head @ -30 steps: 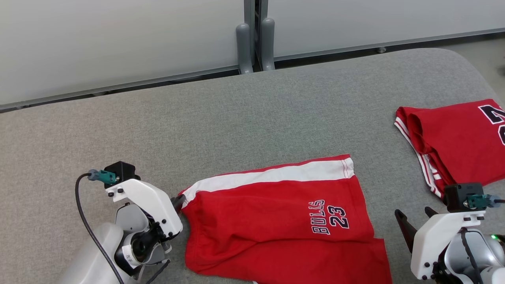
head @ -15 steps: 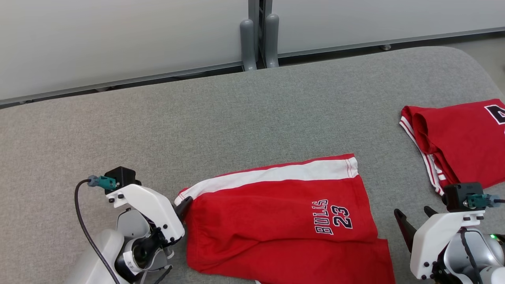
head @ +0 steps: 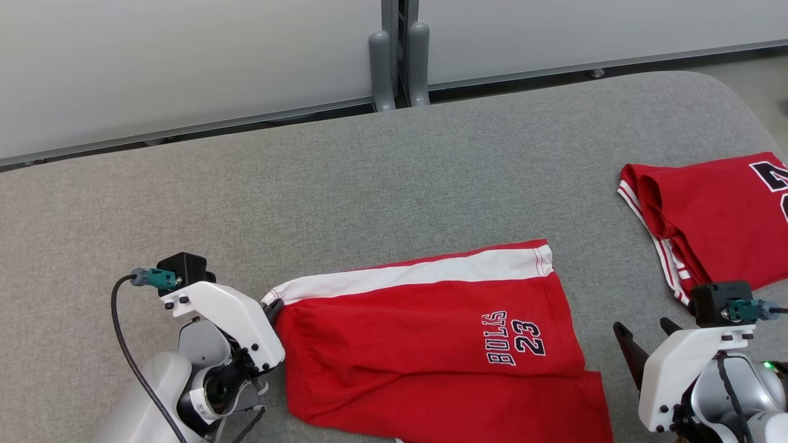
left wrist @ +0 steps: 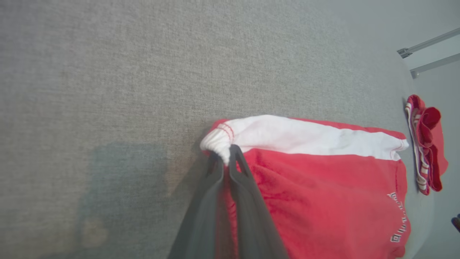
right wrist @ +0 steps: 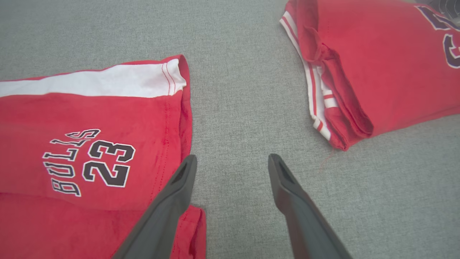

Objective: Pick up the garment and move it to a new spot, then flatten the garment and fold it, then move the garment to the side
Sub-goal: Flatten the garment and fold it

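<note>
Left gripper (left wrist: 225,151) is clamped shut on the white-striped corner of the red shorts (head: 418,357), right gripper (right wrist: 231,158) hangs wide open beside them.

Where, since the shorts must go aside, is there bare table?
Free: the wide far table behind the shorts, and the left beyond the left gripper. Crowded: the right, where the right gripper sits between shorts and folded jersey.

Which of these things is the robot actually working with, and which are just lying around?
In the job: red shorts, pinched at the waistband corner by the left gripper; right gripper, open, beside their leg hem.
Just lying about: folded red jersey, apart at the right; partition posts behind the table.
</note>
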Tool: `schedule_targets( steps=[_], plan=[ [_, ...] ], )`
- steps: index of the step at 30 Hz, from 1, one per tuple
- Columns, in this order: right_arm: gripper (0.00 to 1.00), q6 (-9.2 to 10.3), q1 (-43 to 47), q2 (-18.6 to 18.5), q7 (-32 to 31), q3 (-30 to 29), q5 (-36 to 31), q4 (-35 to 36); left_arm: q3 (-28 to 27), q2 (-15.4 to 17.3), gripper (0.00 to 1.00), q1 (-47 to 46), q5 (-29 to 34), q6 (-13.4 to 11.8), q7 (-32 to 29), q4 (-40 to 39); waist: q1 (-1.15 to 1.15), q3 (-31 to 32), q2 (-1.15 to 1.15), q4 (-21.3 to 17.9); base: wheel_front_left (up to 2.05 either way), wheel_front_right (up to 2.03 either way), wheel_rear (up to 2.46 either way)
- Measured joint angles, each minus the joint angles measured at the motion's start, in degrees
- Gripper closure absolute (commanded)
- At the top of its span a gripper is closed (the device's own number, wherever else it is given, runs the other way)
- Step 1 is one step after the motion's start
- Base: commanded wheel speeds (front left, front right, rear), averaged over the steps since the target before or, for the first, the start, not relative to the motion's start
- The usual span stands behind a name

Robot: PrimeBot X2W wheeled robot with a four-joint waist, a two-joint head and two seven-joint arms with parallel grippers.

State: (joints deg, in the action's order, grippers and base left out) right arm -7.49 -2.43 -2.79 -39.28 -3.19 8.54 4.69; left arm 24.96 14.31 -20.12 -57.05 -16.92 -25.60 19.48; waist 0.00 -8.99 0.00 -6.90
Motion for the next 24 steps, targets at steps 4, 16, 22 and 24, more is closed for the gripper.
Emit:
schedule_targets(
  steps=[4,16,22,24],
  plan=[
    [0.0,0.0,-0.31,0.0,-0.14,-0.24,-0.01,0.05,-0.04,0.24,1.0,0.19,0.22,0.31,1.01,-0.19,0.0,0.0,0.0,0.09,0.0,0.0,0.0],
    [0.0,0.0,-17.88,-1.2,-8.15,3.97,-2.6,-12.02,1.2,0.4,1.0,1.1,1.03,1.07,1.83,-3.07,0.0,-2.87,0.0,1.91,0.0,0.0,0.0],
    [0.0,0.0,-20.74,-2.27,-6.13,7.53,-3.04,-17.84,1.49,-0.07,1.0,0.57,1.03,1.31,1.68,-3.23,0.0,-3.84,0.0,3.12,0.0,0.0,0.0],
    [0.01,0.0,-21.79,-2.36,-4.52,8.36,-2.99,-19.72,1.56,-0.13,1.0,-0.05,1.08,1.34,1.7,-3.37,0.0,-4.2,0.0,3.31,0.0,0.0,0.0]
  ],
)
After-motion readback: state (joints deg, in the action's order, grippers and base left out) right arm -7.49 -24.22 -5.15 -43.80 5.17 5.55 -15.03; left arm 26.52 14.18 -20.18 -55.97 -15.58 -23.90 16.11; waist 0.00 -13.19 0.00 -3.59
